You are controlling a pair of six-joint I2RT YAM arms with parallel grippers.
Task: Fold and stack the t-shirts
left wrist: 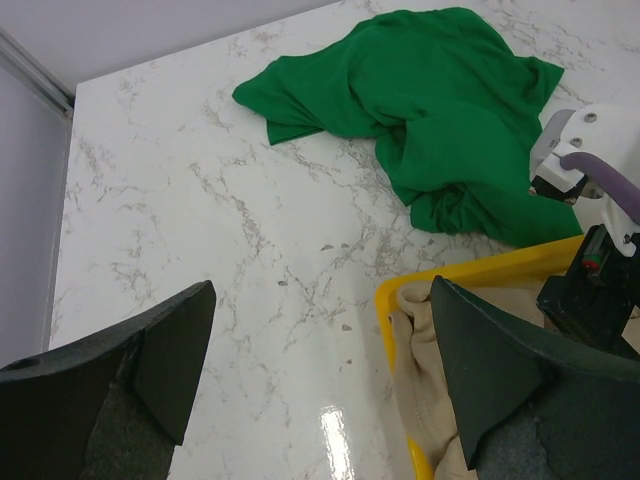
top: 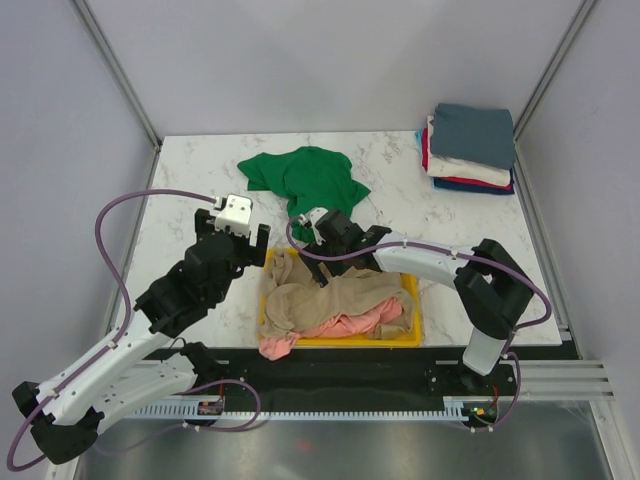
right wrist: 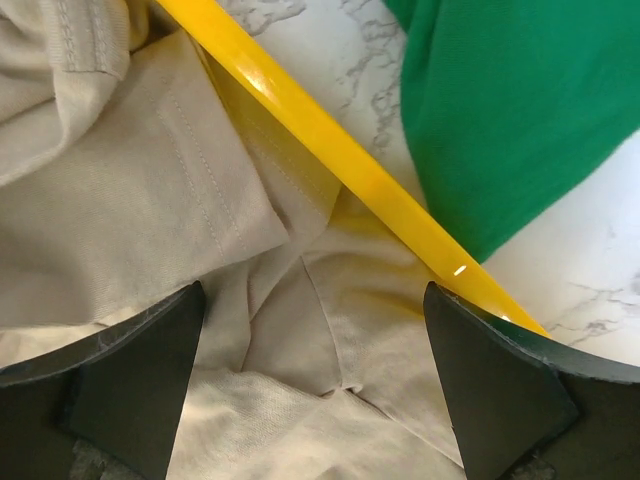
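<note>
The left hand [left wrist: 322,290] is hanging wide open and holding nothing, over the bare marble table [left wrist: 200,200] just at 9 o'clock from the far corner of the yellow bin [left wrist: 480,268]. The right hand [right wrist: 312,295] is gaping just as wide, also gripping nothing, and hovering over the beige t-shirt [right wrist: 130,200] inside the bin's 12 o'clock rim. A pink t-shirt [top: 350,325] is lying under the beige one, spilling over the near rim at 7 o'clock. The green t-shirt [top: 305,180] is lying crumpled on the table at 12 o'clock from the bin, and a folded stack [top: 468,148] is sitting at 2 o'clock
</note>
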